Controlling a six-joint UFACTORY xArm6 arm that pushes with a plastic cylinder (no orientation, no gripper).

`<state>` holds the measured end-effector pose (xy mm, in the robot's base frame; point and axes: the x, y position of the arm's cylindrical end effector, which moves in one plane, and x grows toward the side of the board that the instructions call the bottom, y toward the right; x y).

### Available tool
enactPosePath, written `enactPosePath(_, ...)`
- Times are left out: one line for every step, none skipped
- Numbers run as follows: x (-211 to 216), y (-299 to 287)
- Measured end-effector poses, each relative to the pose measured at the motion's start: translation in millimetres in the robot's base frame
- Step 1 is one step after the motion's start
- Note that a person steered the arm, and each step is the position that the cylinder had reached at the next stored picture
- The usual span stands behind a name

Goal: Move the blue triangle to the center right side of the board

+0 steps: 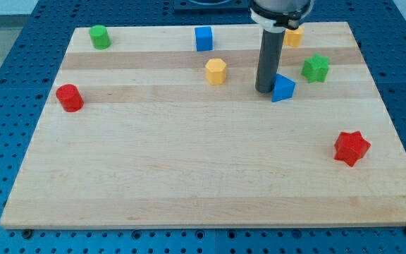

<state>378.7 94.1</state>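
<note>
Over at the view's left, a red cylinder sits near the wooden board's edge, with a green cylinder above it at the top corner. Moving right: a blue cube up top, then a yellow hexagonal block below it. And here's my tip, planted right against the left side of the blue triangle, touching it, upper right of centre! An orange block peeks from behind the rod. A green star lies just right; a red star sits lower right. No jaws here, just 1 rod.
</note>
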Motion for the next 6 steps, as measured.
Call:
enactPosePath(1,0)
enactPosePath(10,2)
enactPosePath(11,12)
enactPosePath(11,29)
enactPosePath(11,53)
enactPosePath(11,69)
